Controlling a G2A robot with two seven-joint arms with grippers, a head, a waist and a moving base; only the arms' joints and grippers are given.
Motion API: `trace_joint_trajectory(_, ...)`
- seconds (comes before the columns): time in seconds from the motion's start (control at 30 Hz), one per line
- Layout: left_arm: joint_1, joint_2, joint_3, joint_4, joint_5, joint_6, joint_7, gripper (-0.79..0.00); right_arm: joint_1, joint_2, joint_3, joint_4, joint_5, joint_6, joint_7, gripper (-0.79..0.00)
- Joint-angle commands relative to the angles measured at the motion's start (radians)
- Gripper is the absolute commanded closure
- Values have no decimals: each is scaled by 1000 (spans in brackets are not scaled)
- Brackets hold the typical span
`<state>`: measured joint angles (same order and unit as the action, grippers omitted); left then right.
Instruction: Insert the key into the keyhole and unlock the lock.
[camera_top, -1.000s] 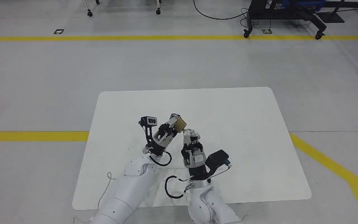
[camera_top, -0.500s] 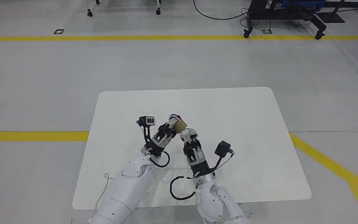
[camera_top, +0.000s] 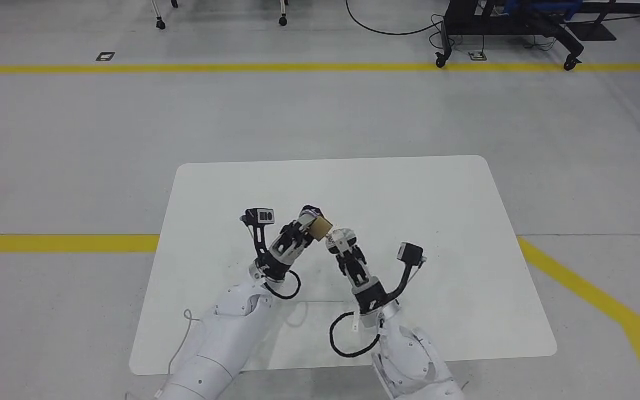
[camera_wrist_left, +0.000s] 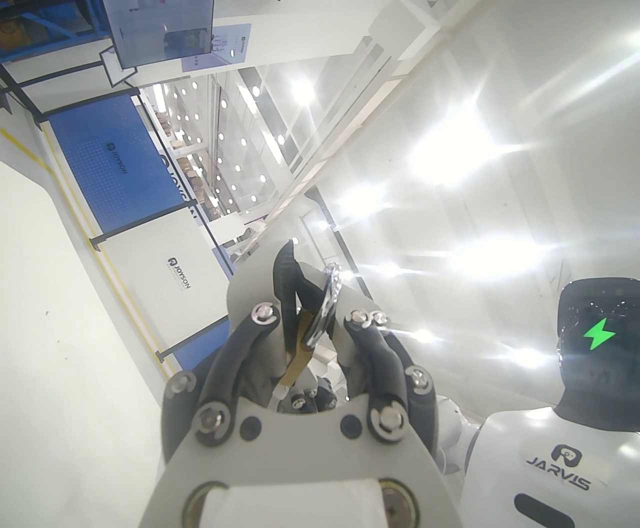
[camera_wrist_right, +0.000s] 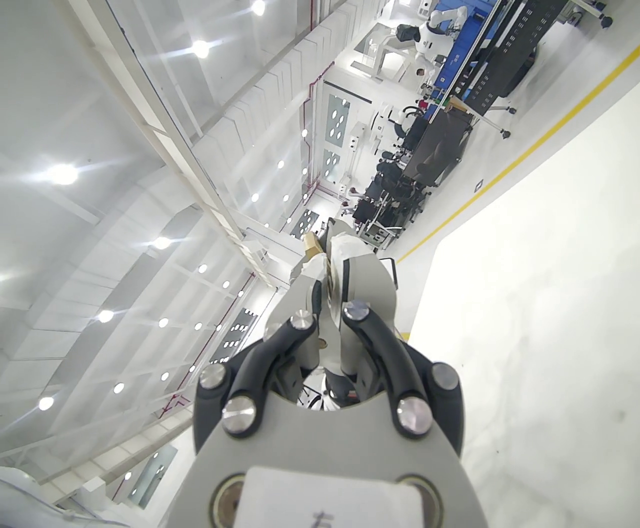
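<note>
Nearest the robot, we are seeing both arms raised over the near middle of the white table, their tips meeting above it. The right gripper is pinching its fingers together on the key, a thin brass-coloured piece showing in the narrow slit between them. How much of the key is sticking out past the tips we cannot tell.

Just beyond, the left gripper is clamping tight on the lock, a small brass padlock being held in the air, off the table. In the left wrist view the brass body is sitting edge-on between the black pads, with the silver shackle standing beside them. The right gripper's tip is sitting just beside the lock. Whether the key is entering the keyhole we cannot tell.

Farther out, a yellow floor line is running past the table's sides, and farther still a second yellow line is crossing the grey floor. At the far edge a black wheeled cart is standing, with a black cable trailing beside it.
</note>
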<state>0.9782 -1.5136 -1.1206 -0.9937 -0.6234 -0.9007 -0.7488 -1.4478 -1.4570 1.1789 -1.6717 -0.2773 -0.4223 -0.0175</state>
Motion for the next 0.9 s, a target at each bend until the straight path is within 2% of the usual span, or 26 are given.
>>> trace_joint_trajectory(0.0, 1, 2, -3, -1, 4, -2, -6, 0, -5, 2, 1, -6, 52, -3, 40, 0)
trace_joint_trajectory(0.17, 2, 7, -8, -1, 17, -19, -28, 0, -4, 9, 17, -10, 174, 15, 160, 0)
trace_joint_trajectory(0.6, 2, 18, -22, 3, 50, -81, -46, 0, 47, 22, 54, 58, 623, 107, 488, 0)
trace_joint_trajectory(0.87, 4, 25, -26, 0, 67, -111, -47, 0, 87, 27, 60, 120, 893, 240, 693, 0)
